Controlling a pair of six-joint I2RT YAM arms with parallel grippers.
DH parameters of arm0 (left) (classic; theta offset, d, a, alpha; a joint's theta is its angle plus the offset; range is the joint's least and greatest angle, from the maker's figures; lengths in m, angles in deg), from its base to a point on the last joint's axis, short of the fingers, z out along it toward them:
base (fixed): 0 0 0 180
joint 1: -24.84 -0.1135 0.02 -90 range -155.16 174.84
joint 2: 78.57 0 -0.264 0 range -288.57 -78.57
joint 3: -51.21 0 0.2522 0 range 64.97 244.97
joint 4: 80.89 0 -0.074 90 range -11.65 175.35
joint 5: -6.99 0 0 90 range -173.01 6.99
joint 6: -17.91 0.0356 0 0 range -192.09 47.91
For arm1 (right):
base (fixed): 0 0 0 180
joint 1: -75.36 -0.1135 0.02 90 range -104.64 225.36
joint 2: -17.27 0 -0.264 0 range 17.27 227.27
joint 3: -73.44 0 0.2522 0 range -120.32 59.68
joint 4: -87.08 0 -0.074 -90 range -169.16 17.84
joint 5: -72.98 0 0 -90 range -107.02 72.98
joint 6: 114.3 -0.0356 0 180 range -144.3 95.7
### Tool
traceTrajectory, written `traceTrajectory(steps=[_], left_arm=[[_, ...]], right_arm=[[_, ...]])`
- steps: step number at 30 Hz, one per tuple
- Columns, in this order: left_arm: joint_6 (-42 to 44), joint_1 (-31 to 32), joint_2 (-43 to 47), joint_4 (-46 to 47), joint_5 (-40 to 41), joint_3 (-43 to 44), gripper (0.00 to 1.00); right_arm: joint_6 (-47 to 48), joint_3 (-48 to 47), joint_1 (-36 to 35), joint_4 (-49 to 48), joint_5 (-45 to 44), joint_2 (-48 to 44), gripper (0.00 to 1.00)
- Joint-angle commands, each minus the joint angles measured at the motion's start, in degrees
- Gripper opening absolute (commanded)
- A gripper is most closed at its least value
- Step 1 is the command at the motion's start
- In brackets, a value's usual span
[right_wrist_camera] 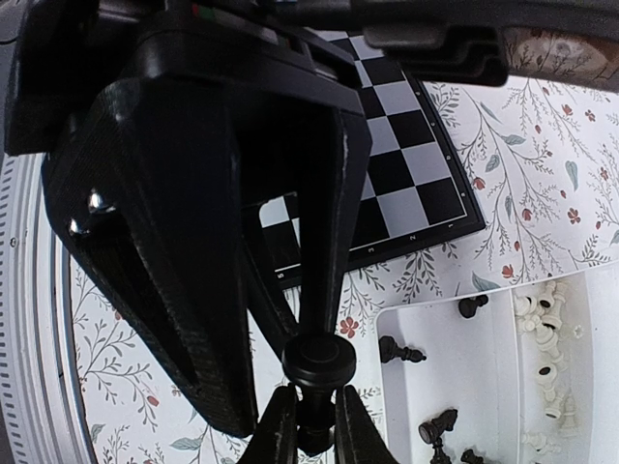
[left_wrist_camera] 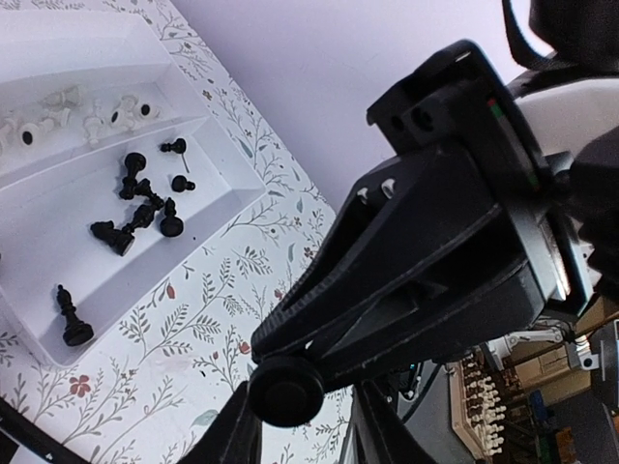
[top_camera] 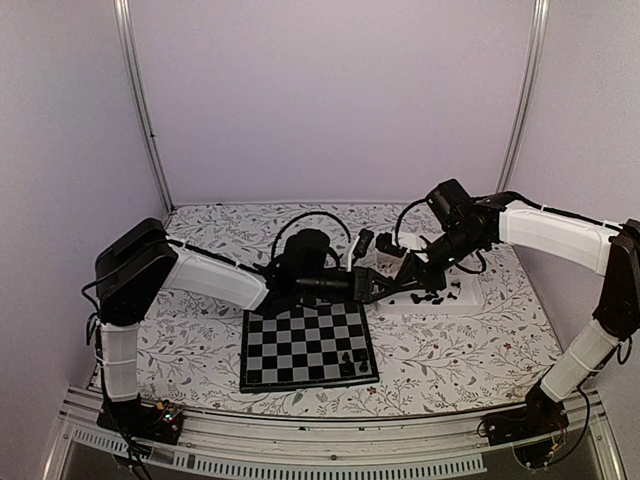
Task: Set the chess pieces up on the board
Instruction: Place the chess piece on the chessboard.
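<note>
- Your overhead view merges both grippers into one dark mass above the floral tablecloth (top_camera: 450, 350), between board and tray; you cannot make out the held piece there.
- Your right gripper (right_wrist_camera: 317, 425) is clamped narrow on the stem of a black chess piece (right_wrist_camera: 319, 360). Only its round base and part of its stem and body show, so the kind cannot be told.
- Your left gripper (left_wrist_camera: 305, 435) stands with its jaws apart on either side of that base. Whether a pad touches it cannot be told.
- In the right wrist view, the left gripper's body covers most of the board (right_wrist_camera: 406, 145).
- The board lies flat at the near middle, with a few black pieces (top_camera: 350, 362) by its near right corner.
- The white tray (left_wrist_camera: 48, 232) holds loose black pieces (left_wrist_camera: 114, 235) in one compartment and white pieces (left_wrist_camera: 131, 109) in the next.
</note>
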Motion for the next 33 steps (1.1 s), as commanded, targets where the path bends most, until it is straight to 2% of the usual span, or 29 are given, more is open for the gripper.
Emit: traceTrajectory(steps=[1, 4, 6, 21, 23, 27, 33], left_arm=[[-1.29, -0.75, 0.07, 4.63, 0.52, -0.13, 0.35], [-1.81, -0.92, 0.27, 4.51, 1.85, -0.60, 0.41], [-2.14, -1.05, 0.37, 4.75, 2.03, -0.80, 0.42], [-4.66, -1.54, -0.08, 6.89, 4.18, -1.79, 0.25], [-4.76, -1.59, -0.15, 6.95, 4.03, -1.71, 0.24], [-4.79, -1.72, -0.20, 6.34, 4.04, -1.54, 0.33], [-4.94, -1.78, -0.61, 5.00, 4.42, -0.97, 0.29]], right_arm=[[0.37, 0.75, -1.08, 1.90, 0.71, -1.31, 0.13], [0.64, 1.03, -1.24, 2.05, 0.75, -1.73, 0.12], [0.64, 1.23, -1.17, 1.98, 0.74, -1.91, 0.12], [0.72, 1.87, -1.92, 1.75, -0.39, -2.01, 0.12], [0.73, 1.86, -1.98, 1.88, -0.51, -1.89, 0.12], [0.69, 1.87, -2.14, 1.82, -0.60, -1.75, 0.13], [0.41, 1.57, -2.57, 1.72, -1.07, -1.61, 0.12]])
